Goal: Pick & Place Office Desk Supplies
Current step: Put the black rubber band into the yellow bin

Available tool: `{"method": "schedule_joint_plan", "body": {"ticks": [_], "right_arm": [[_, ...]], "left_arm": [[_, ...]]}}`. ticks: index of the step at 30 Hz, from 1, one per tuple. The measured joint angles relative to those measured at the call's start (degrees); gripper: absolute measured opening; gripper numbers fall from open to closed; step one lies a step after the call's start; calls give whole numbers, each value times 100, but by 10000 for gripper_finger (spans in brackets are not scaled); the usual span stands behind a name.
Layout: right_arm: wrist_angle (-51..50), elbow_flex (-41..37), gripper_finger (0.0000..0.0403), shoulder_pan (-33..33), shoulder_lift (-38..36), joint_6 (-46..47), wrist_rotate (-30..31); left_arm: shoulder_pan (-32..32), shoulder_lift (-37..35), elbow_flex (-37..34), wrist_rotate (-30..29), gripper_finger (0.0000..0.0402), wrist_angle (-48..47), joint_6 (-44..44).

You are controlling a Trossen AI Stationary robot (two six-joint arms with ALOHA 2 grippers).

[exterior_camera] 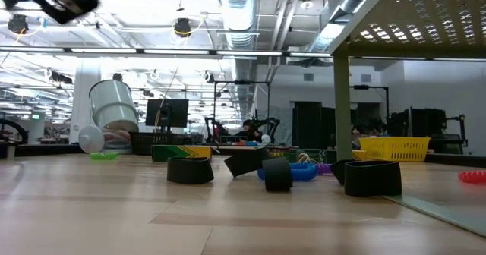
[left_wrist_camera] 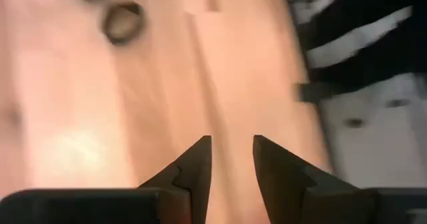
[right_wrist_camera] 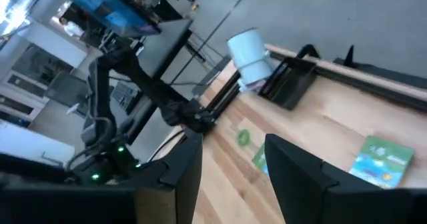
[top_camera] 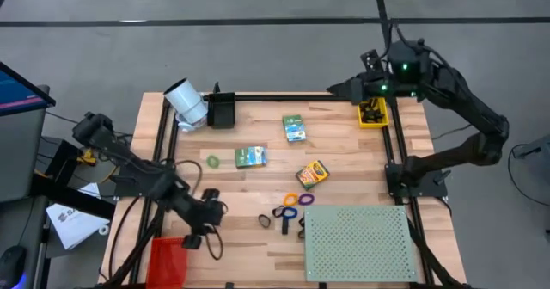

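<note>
Lying diagonally: crayon box (top_camera: pixel 312 175), long axis toward right-rear corner.

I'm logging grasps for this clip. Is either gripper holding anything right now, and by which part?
Nothing is held. The left gripper is open with only bare table between its fingers; the right gripper is open and empty too.
</note>
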Motion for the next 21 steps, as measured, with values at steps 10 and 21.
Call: {"method": "schedule_joint_plan", "body": {"ticks": [10, 21], "right_arm": [[697, -7, 159, 1045, 154, 214, 888], [1058, -7, 159, 1391, 208, 240, 928]], "left_arm": [[926, 1406, -1, -719, 175, 1231, 1460], [1734, 2507, -2, 10, 221, 2697, 2191]]}}
